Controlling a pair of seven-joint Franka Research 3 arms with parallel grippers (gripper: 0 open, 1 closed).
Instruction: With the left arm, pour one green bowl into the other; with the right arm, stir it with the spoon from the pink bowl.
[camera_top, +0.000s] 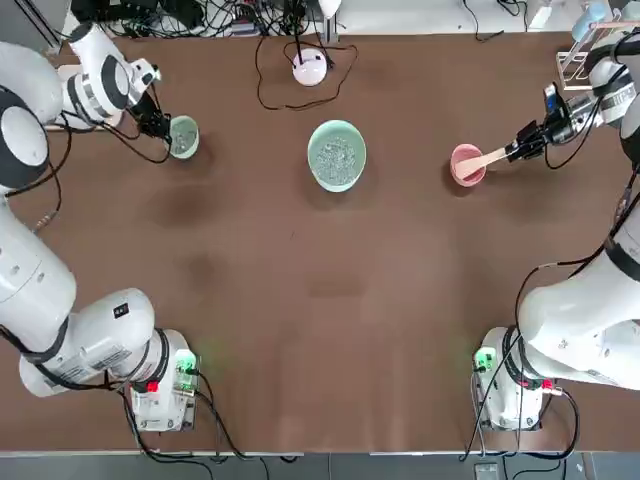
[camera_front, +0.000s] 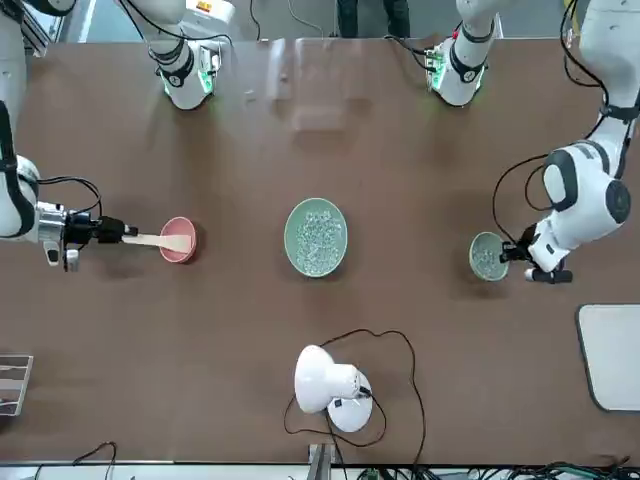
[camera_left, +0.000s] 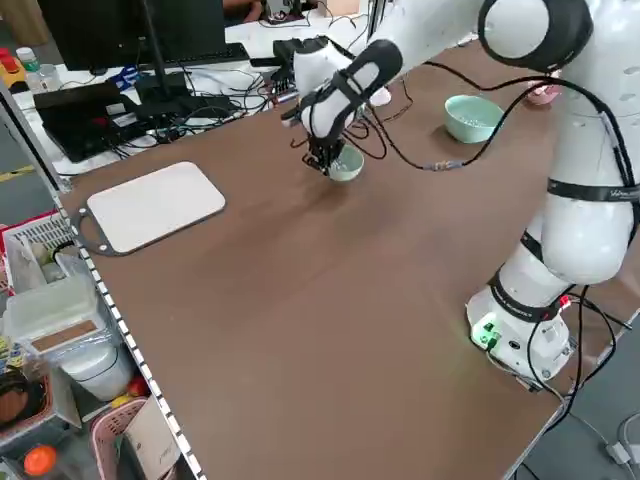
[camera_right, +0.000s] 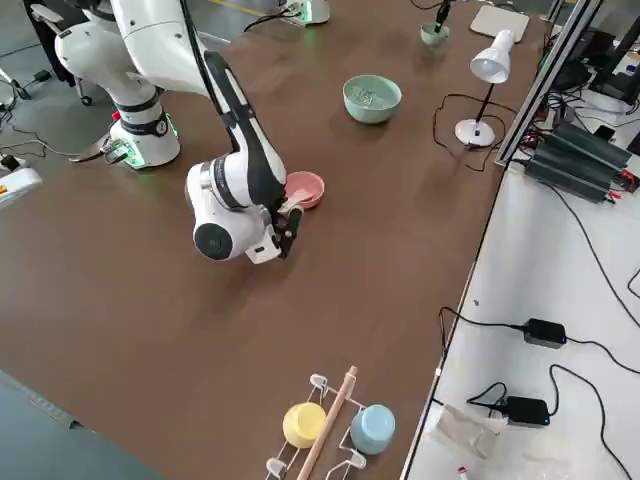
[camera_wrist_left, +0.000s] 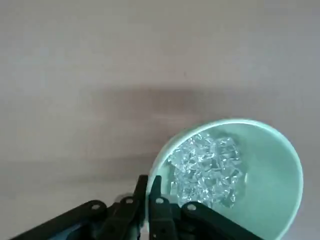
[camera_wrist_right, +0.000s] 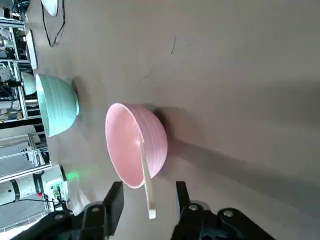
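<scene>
The left gripper (camera_wrist_left: 148, 197) pinches the small green bowl's (camera_top: 184, 136) rim, left of the large green bowl (camera_top: 336, 154). The right gripper's (camera_wrist_right: 146, 200) fingers stand apart around the wooden spoon's (camera_top: 482, 161) handle, which rests in the pink bowl (camera_top: 466, 165).

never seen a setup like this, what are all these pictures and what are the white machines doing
These are six camera views of one moment: overhead, from across the table, from each side, and one from each arm's wrist. The white machines are two robot arms at a brown table. The left gripper has its jaws shut on the rim of the small green bowl, which holds clear bits. The right gripper has its jaws on either side of the wooden spoon's handle, not yet closed; the spoon rests in the pink bowl. Between them sits the large green bowl, with a white desk lamp behind it.
</scene>
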